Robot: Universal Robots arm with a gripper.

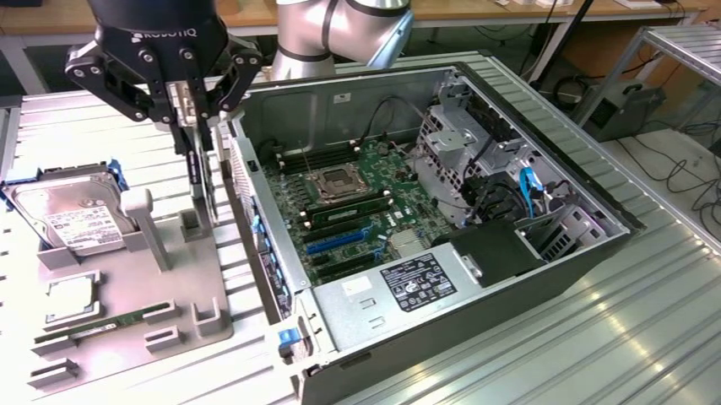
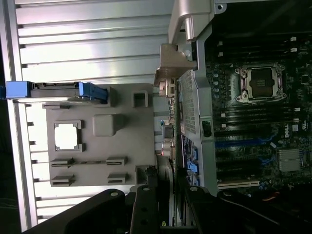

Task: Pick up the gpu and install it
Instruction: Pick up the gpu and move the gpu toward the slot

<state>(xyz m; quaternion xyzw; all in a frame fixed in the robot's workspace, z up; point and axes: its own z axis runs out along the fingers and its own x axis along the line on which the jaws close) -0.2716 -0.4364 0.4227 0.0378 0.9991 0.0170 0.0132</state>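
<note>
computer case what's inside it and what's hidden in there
A green motherboard with an empty processor socket, blue slots, a silver drive cage and a black labelled box. That box covers whatever lies beneath it.

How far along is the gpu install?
Done: gripper shut on the gpu. In hand: the gpu hangs upright over the grey holder, outside the case; whether it is clear of the holder I cannot tell. Left: installing; the blue slots on the motherboard are bare.

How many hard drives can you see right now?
1. The hard drive stands in the grey holder at the exterior view's left. The metal drive cage may hide others.
</note>
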